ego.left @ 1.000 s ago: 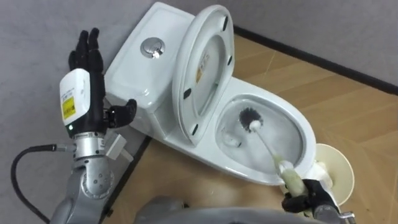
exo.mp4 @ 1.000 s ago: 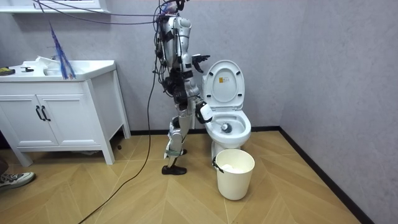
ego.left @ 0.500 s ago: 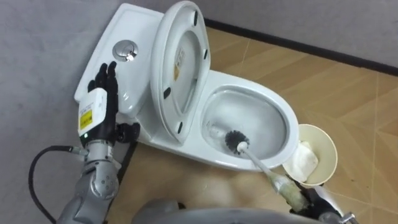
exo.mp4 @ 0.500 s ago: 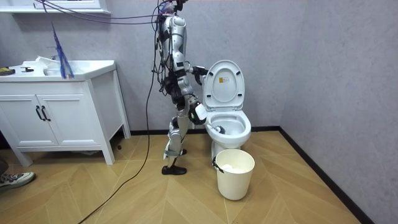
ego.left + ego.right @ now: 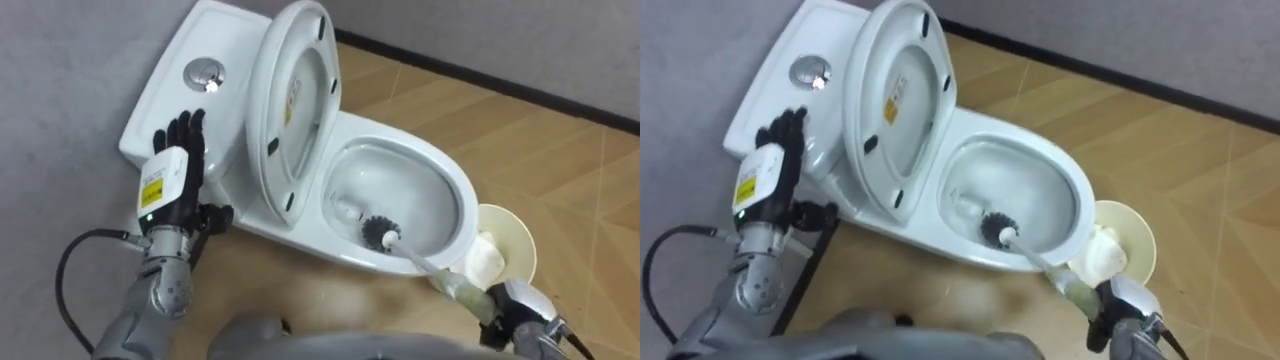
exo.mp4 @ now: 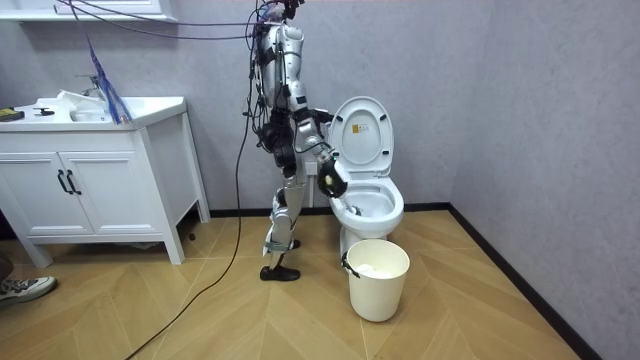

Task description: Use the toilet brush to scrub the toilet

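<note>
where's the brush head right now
In the left eye view the brush head is inside the toilet bowl, at its near wall, right of the raised seat; the handle runs down to the right hand.

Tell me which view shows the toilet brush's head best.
The left eye view: the brush head sits dark against the near wall of the bowl. The right eye view shows it nearly as well; the room view, barely a speck.

Bright, even room light. The white toilet (image 5: 265, 110) gleams a little; shadows on the floor (image 5: 560, 150) are soft.
</note>
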